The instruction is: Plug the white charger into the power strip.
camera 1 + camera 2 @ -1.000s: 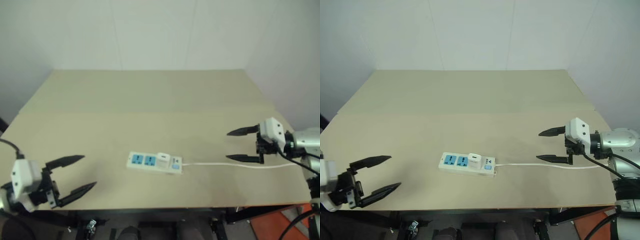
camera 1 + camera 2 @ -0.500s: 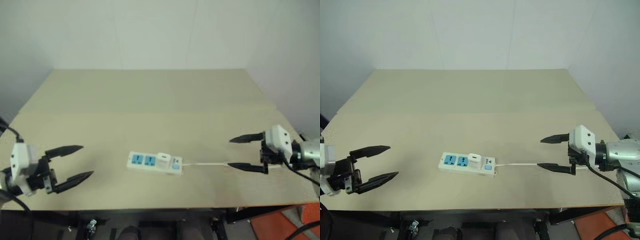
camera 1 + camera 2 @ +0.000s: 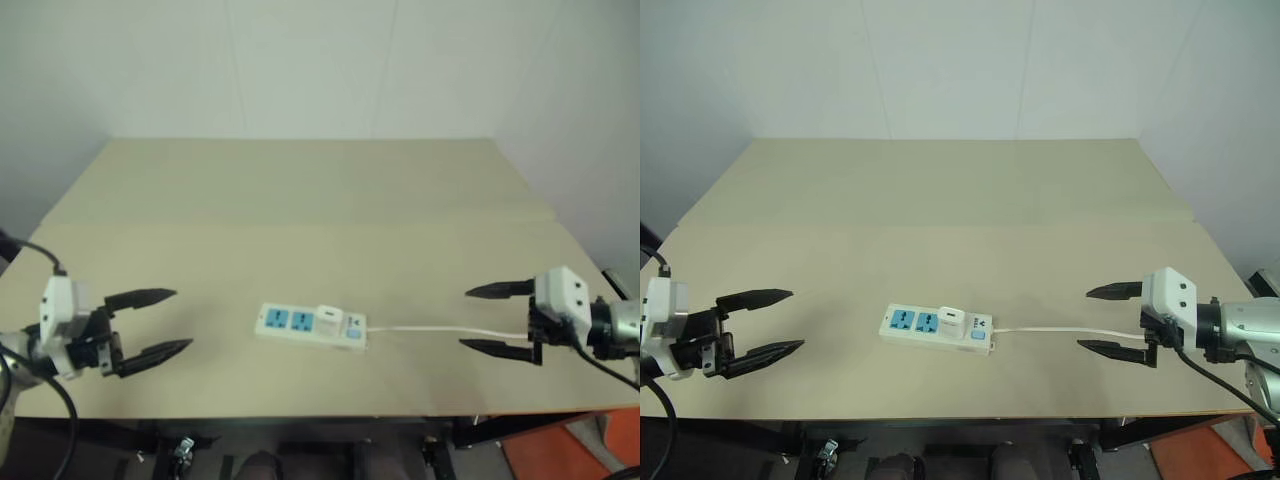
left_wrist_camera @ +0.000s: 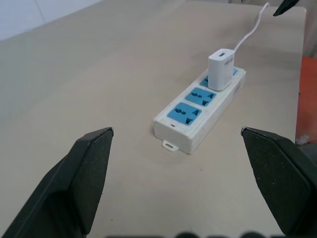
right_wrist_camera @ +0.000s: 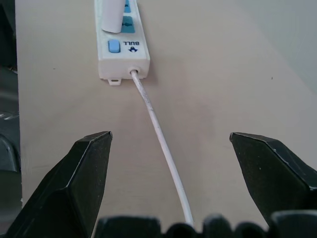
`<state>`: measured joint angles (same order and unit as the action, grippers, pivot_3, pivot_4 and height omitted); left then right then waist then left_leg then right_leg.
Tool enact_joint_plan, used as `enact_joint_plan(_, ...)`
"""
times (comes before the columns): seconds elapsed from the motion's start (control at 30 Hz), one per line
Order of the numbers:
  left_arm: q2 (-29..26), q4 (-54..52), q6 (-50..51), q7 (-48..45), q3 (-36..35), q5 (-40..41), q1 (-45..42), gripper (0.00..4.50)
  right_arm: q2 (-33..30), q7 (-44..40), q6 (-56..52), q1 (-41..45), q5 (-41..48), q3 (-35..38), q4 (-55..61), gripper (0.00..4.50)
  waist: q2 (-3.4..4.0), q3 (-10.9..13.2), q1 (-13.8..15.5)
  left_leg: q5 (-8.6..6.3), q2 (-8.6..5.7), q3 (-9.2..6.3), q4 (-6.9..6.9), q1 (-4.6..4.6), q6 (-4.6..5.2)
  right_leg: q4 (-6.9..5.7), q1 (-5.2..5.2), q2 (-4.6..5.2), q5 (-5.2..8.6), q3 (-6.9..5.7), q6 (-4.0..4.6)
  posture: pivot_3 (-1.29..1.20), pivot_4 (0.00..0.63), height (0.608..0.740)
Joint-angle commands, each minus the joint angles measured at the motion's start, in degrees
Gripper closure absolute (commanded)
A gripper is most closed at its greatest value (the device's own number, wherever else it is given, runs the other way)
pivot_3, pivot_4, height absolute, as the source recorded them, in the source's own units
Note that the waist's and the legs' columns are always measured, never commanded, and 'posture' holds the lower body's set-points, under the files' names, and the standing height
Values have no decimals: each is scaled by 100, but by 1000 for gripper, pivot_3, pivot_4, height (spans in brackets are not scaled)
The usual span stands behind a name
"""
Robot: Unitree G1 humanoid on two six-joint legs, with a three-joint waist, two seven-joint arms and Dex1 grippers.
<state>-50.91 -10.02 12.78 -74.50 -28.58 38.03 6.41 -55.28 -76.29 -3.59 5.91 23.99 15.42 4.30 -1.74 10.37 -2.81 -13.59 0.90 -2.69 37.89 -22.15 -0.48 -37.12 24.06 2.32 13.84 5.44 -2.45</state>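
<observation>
The power strip (image 3: 309, 325) lies near the table's front edge, in the middle. The white charger (image 4: 221, 69) stands upright in the socket nearest the strip's switch end; the two other blue sockets are bare. The strip's thin white cable (image 3: 440, 329) runs right toward my right gripper (image 3: 500, 318), which hovers open over the table's right part, empty, with the cable passing between its fingers in the right wrist view. My left gripper (image 3: 160, 322) is open and empty at the front left, well apart from the strip.
The beige table (image 3: 300, 200) stretches back to a white wall. Its front edge (image 3: 300, 414) runs just below the strip and both grippers. An orange patch of floor (image 3: 560, 455) shows at the lower right.
My right gripper has drawn back toward the table's right front edge. My left gripper has come a little forward over the table. Strip and charger have stayed put.
</observation>
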Motion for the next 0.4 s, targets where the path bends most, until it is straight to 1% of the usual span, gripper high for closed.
enact_joint_plan(0.03, -147, 143, -65, -86, 60, -99, -187, 0, -65, 171, -88, -83, 144, 297, 294, 53, 0, 0, 8, 0, 0, 0, 0, 1, 0, 0, 0, 0, 0, 0, 0, 0, 150, 740)
enact_joint_plan(0.4, -303, 636, -100, -324, 355, -290, -757, 0, 143, 570, -257, -644, 284, 436, 987, 53, -1, 0, 24, 0, 0, 0, 0, 0, 0, -1, -1, 0, -1, 0, -2, 0, 150, 740)
